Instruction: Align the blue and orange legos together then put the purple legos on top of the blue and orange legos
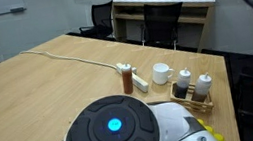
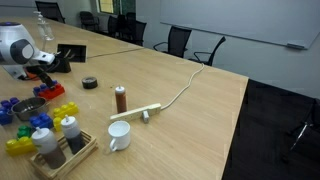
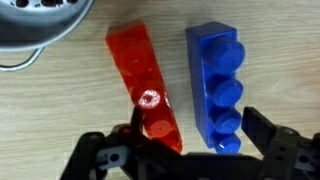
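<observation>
In the wrist view the red-orange lego [image 3: 143, 80] and the blue lego [image 3: 214, 82] lie side by side on the wood table. They are a small gap apart, and the orange one is angled slightly. My gripper [image 3: 200, 138] is open just above their near ends. The blue lego's near end sits between the fingers, and the orange one's near end is at the left finger [image 3: 138, 132]. In an exterior view the gripper [image 2: 44, 68] hangs over the table's far left. I cannot pick out the purple legos with certainty in any view.
A metal bowl [image 3: 38, 22] sits just beyond the orange lego. Loose yellow bricks [image 2: 65, 110], a bottle caddy [image 2: 60, 142], a white mug [image 2: 118, 135], a brown bottle [image 2: 120, 98], a power strip [image 2: 140, 112] and a black tape roll [image 2: 90, 83] stand nearby. The robot arm [image 1: 114, 125] blocks part of an exterior view.
</observation>
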`<state>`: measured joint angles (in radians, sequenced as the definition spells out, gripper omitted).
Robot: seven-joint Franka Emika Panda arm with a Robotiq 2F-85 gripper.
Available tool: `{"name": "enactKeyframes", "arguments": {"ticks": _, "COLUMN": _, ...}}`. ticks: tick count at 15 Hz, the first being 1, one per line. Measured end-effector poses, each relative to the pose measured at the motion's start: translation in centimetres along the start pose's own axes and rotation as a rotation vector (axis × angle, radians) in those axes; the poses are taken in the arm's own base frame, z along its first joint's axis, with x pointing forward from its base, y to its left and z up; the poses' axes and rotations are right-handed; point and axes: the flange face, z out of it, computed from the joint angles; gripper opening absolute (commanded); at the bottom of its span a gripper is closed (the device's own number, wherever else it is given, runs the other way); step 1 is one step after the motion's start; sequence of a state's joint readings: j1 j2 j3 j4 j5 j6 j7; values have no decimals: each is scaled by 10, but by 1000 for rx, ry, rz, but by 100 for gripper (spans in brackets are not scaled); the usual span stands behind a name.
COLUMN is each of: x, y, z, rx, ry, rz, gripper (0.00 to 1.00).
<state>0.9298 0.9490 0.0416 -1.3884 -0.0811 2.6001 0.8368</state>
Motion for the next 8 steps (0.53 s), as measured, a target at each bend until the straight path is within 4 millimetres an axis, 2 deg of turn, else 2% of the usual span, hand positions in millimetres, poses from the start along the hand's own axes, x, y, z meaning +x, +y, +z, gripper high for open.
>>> {"name": "enactKeyframes", "arguments": {"ticks": 8, "x": -2, "y": -9, "z": 7, "rx": 24, "ry": -8, "rz": -35, "gripper": 100}}
